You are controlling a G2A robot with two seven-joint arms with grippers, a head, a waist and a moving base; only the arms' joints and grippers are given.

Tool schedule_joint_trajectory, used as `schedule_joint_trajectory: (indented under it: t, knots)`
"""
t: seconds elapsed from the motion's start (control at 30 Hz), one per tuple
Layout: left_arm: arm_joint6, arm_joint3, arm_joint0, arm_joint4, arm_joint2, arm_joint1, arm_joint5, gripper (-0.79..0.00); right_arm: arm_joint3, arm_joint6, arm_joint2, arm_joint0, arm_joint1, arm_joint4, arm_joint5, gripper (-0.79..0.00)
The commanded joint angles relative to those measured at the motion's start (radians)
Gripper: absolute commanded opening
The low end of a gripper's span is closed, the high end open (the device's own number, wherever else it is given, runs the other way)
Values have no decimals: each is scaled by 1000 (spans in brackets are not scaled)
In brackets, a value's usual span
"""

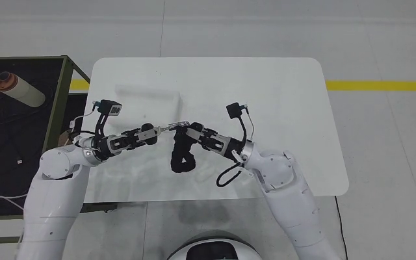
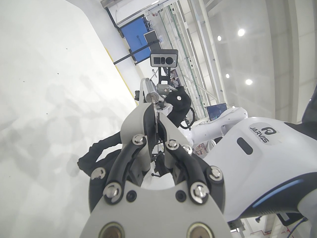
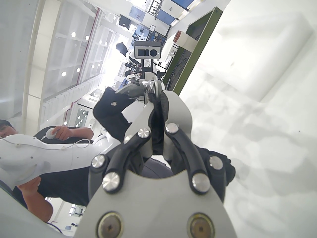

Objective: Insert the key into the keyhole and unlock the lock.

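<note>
White surface (image 1: 273,97) beneath – my left tool (image 2: 153,111) pinches the key (image 2: 156,127), keyhole (image 2: 151,97) just ahead; my right tool (image 3: 159,100) clamps the lock (image 3: 151,86) – I'd square the blade, then push straight.

both meet over the middle of the tabletop (image 1: 279,97), a bit toward the near edge. left gripper (image 2: 154,110) on the left side pinching the key (image 2: 155,118), right gripper (image 3: 158,99) just right of it clamped on the lock (image 2: 151,97), key tip against the lock's end, cable (image 1: 182,159) hanging in the air below them
</note>
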Motion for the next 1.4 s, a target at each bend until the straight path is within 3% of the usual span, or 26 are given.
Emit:
schedule_joint_trajectory:
  t: [0.0,0.27,0.47,0.77,0.93,1.27,1.37]
  knots:
    - [-5,-2,-1,16,-2,2,6,-785,0,1,0,0,0,0,1,-785]
    - [2,-5,2,21,-3,2,5,-785,-16,-15,-2,-19,2,-13,7,-785]
    - [241,-157,82,350,-47,-1,-279,-785,-51,-50,-4,-31,10,-56,27,-785]
    - [548,-230,135,790,-74,-24,-500,-785,-52,-57,-12,-26,21,-76,43,-785]
    - [721,-273,143,1099,-72,-40,-500,-785,-53,-63,-16,-21,27,-81,55,-785]
    - [721,-273,143,1099,-72,-40,-500,-785,-54,-69,-17,-23,27,-82,57,-785]
    - [773,-367,144,1226,-80,-40,-500,-785,-63,-81,-16,-29,31,-85,59,-785]
